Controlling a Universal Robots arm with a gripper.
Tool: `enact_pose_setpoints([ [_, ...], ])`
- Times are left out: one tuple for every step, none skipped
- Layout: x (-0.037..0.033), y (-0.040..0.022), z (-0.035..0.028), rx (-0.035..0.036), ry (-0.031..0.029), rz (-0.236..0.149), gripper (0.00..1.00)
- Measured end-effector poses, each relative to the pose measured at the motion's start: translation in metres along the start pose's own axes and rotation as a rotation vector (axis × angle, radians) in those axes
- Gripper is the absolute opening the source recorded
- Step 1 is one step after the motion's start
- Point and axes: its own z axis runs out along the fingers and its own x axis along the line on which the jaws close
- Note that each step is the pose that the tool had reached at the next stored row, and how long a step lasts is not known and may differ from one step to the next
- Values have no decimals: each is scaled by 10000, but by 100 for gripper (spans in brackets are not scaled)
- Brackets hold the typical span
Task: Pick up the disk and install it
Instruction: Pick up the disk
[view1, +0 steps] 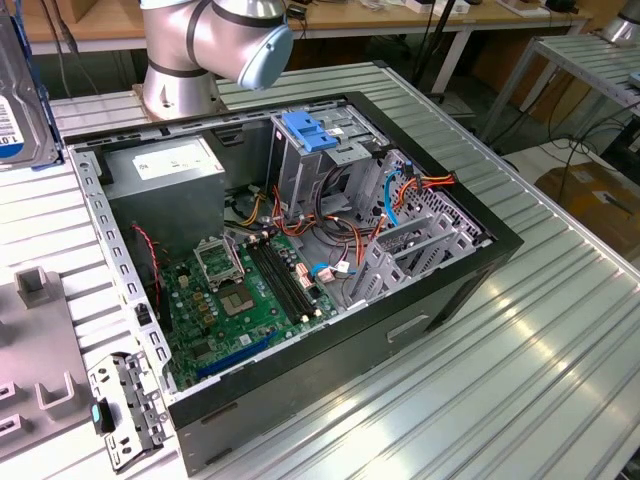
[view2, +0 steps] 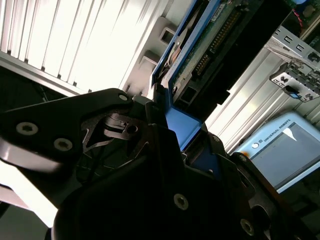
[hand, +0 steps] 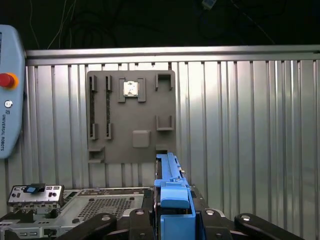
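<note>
The disk (hand: 170, 175) stands on edge in my gripper (hand: 172, 212), its blue carrier frame clamped between the black fingers (hand: 142, 215). In the second wrist view the disk (view2: 200, 45) shows its green circuit board and blue frame rising out of the gripper (view2: 172, 127), which is shut on the frame's end. In the exterior view the disk (view1: 12, 105) hangs at the far left edge, above the table and to the left of the open computer case (view1: 430, 300). The grey drive cage (view1: 335, 165) with a blue latch (view1: 308, 130) stands inside the case.
A grey power supply box (view1: 165, 170), a green motherboard (view1: 250, 290) and loose cables (view1: 400, 195) lie in the case. A grey fixture plate (hand: 132, 117) lies on the ribbed table below the disk. A teach pendant (hand: 9, 90) and a metal bracket (view1: 125, 410) are nearby. The arm's base (view1: 180, 80) stands behind the case.
</note>
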Motion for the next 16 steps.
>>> enact_pose_setpoints([
  [-1, -30, 0, 0, 0, 0, 37],
  [-2, -57, 1, 1, -1, -1, 37],
  [-3, -90, 1, 1, -1, 0, 37],
  [-4, -120, 0, 0, 0, 0, 37],
  [-6, -165, 0, 0, 0, 0, 37],
  [-7, -192, 0, 0, 0, 0, 37],
  [-7, -207, 0, 0, 0, 0, 37],
  [-8, -228, 0, 0, 0, 0, 37],
  [-9, -257, 0, 0, 0, 0, 37],
  [-10, -277, 1, 0, 0, 0, 37],
  [-10, -293, 0, 0, 0, 0, 37],
  [-11, -322, 0, 0, 0, 0, 37],
  [-12, -347, 1, 0, 0, -1, 37],
  [-13, -370, 0, -1, 0, 0, 37],
  [-13, -388, 0, -2, 0, 0, 37],
  [-14, -403, 0, -2, 0, 0, 37],
])
